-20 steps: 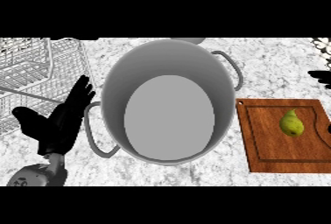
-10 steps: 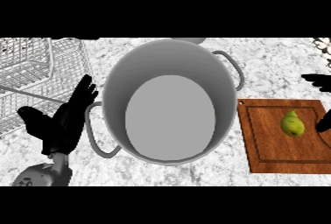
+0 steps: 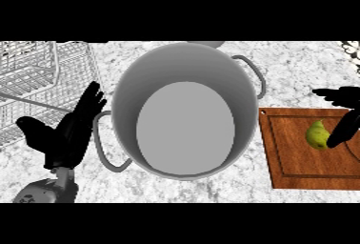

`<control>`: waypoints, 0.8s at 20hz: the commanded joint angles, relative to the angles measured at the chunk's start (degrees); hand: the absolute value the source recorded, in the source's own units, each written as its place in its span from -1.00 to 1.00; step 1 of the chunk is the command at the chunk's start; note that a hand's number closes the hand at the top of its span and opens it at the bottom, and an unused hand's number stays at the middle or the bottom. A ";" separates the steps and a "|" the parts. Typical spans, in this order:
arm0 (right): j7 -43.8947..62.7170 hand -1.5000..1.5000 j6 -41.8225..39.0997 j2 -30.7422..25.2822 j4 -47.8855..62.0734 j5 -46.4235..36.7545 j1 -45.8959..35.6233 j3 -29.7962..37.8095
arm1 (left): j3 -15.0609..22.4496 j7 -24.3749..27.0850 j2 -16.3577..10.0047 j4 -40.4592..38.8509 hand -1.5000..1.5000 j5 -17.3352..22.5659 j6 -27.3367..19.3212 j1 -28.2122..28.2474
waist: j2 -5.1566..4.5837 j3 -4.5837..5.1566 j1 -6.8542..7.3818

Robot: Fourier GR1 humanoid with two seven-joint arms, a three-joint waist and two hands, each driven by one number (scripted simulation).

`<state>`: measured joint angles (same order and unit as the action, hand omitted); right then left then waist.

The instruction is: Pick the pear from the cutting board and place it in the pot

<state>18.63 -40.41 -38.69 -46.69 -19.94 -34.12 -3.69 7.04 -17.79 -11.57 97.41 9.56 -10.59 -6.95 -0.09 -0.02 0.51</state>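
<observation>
Yellow-green pear (image 3: 318, 135) lies on cutting board (image 3: 295, 162); right hand (image 3: 348, 97) just beside it, fingers (image 3: 339, 132) spread

A white wire rack (image 3: 35, 81) stands at the left of the speckled pale marble counter (image 3: 299, 64).

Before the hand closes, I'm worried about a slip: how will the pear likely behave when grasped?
The pear looks smooth and rounded, so it may slip in a grasp. Lying on the flat cutting board, it could probably roll if nudged. It looks small beside the right hand, so it is likely light.
</observation>
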 commanded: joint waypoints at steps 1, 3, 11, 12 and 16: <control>0.58 -1.00 -1.21 1.17 2.14 -3.75 -1.33 -1.20 | -0.53 -2.07 0.96 -0.26 0.00 -1.04 -0.47 -1.51 | 0.00 0.00 -0.06; 2.84 -1.00 0.16 3.72 -0.21 -4.47 0.81 -1.80 | -0.05 1.48 1.62 -1.41 0.00 -1.44 0.82 0.90 | 0.10 0.03 -0.24; -1.34 -1.00 -0.13 5.42 4.67 -9.69 0.03 -1.21 | -3.60 0.92 1.16 -2.21 0.00 -0.79 3.89 -1.00 | 0.06 0.02 -0.23; -4.85 -1.00 1.01 5.12 9.34 -11.72 -1.13 -2.08 | -0.15 0.47 4.31 -3.92 0.00 -4.12 0.66 -2.33 | -0.05 0.00 -0.06; -12.14 1.00 1.97 4.22 7.48 -9.53 3.24 0.14 | -2.48 1.30 1.70 0.74 0.00 -1.74 3.63 3.18 | 0.05 -0.02 -0.05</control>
<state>12.77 -39.92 -35.00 -39.42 -30.05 -34.09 -4.40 5.01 -17.24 -9.27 96.21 7.37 -8.21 -6.80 0.02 0.13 0.42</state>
